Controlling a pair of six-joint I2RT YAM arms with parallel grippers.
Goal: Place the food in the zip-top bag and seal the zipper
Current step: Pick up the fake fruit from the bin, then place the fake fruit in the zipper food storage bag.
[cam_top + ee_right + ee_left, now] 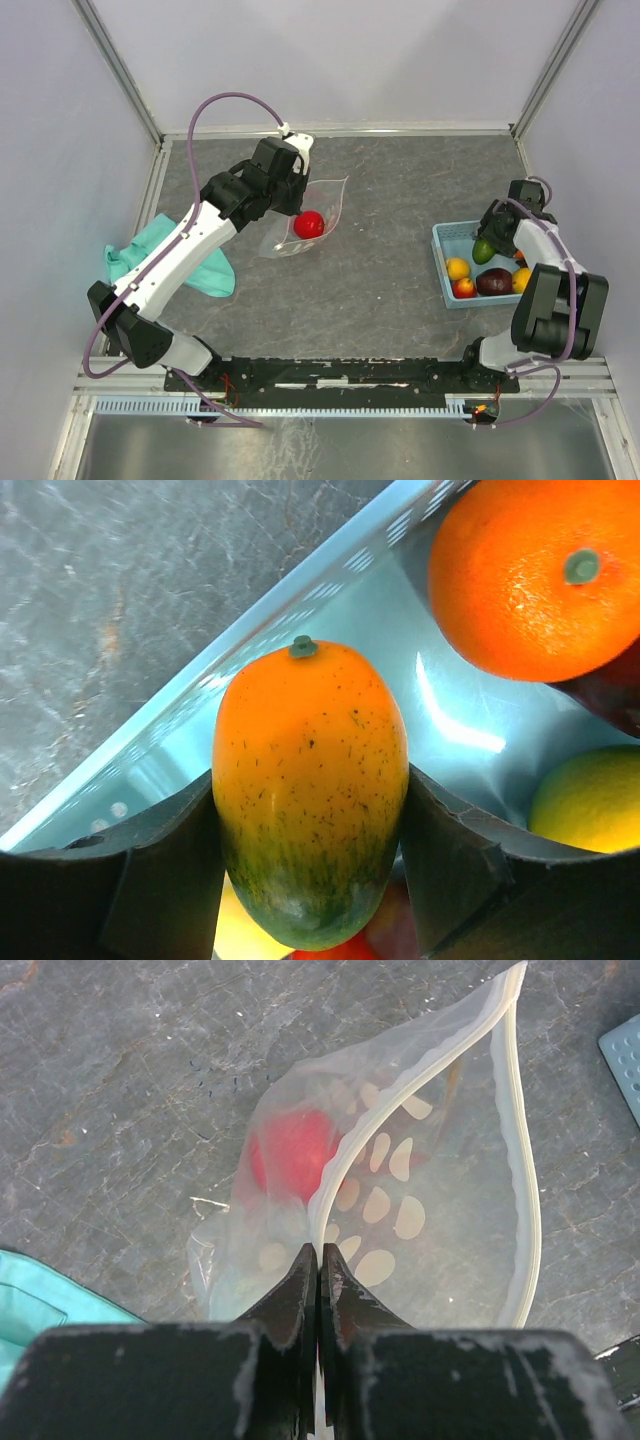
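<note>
Nearest to me, my right fingers [460, 865] clasp the toy mango [310, 800] across its middle, one pad against each flank, inside the blue basket [330, 590]. Just past it lie an orange [540, 580] and a yellow fruit [595, 800]. My left fingers [290, 1300] are clenched tight on the zipper [400, 1102] at the near lip of the zip-top bag [450, 1190]. The bag hangs from my left fingers over the grey counter [120, 1080] with its mouth gaping and one red toy fruit [290, 1150] already inside, and a teal cloth [30, 1310] sits off to one side. My first worry is the mango: it is glossy and tapers, so it could squirt out from between my pads on the lift, or bump the orange on the way up. Farther off, I hold only one lip of the bag, so the mouth may sag shut under the mango, or a tug could roll the red fruit out
</note>
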